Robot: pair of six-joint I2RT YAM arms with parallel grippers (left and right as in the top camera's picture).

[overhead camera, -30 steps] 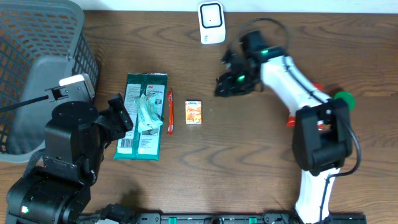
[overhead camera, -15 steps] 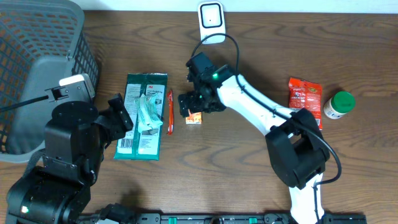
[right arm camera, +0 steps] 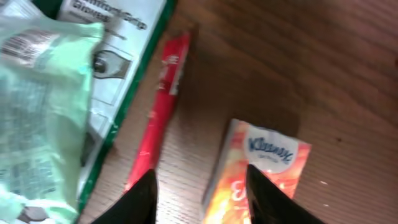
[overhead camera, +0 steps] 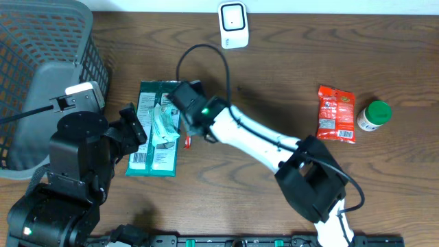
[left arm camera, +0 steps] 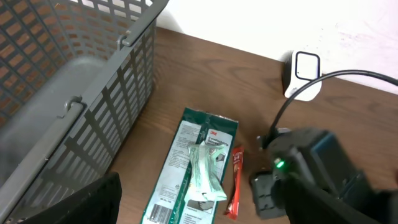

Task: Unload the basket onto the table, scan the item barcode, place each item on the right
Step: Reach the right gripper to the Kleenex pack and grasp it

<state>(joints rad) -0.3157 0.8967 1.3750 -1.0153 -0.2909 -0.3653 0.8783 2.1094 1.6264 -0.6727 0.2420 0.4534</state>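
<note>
Right gripper hangs over the Kleenex pack with jaws apart, nothing clamped. The pack lies flat beside the red sachet. We'd guess it's light and squishy, so pinch the long edges gently.

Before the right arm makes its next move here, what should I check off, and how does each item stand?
1. Right gripper open: ok.
2. Gripper centred on the Kleenex pack: not ok, one finger sits over it.
3. Red stick packet clear of the fingers: not ok, its end lies by the other finger.
4. Scanner unobstructed: ok.
5. Barcode side of the pack: cannot tell.
6. Left gripper open and out of the way: ok.
</note>
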